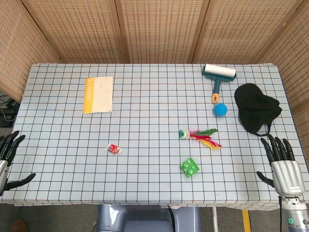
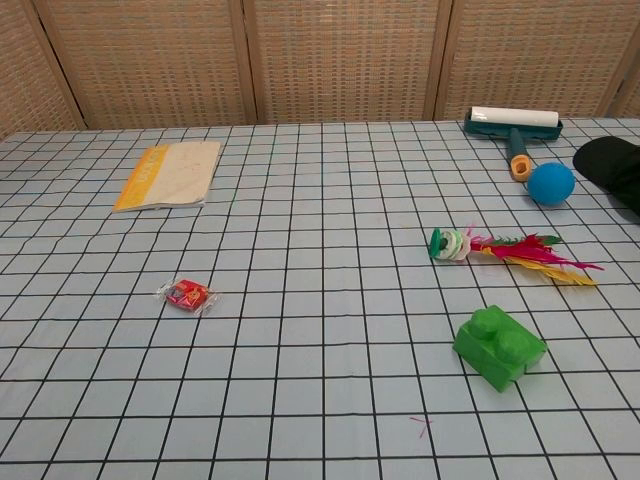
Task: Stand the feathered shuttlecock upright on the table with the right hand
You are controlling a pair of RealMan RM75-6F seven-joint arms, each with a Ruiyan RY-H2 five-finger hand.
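Note:
The feathered shuttlecock (image 1: 199, 136) (image 2: 505, 250) lies on its side on the checked tablecloth, right of centre, its round green-and-white base pointing left and its red, green and yellow feathers trailing right. My right hand (image 1: 281, 163) hovers at the table's front right corner, fingers spread and holding nothing, well to the right of the shuttlecock. My left hand (image 1: 8, 159) sits at the front left edge, also empty with fingers apart. Neither hand shows in the chest view.
A green toy brick (image 1: 189, 167) (image 2: 498, 347) lies just in front of the shuttlecock. A blue ball (image 1: 220, 110), a lint roller (image 1: 218, 76) and a black cap (image 1: 256, 107) sit behind it to the right. A red wrapped candy (image 1: 114, 149) and a yellow booklet (image 1: 98, 94) lie left.

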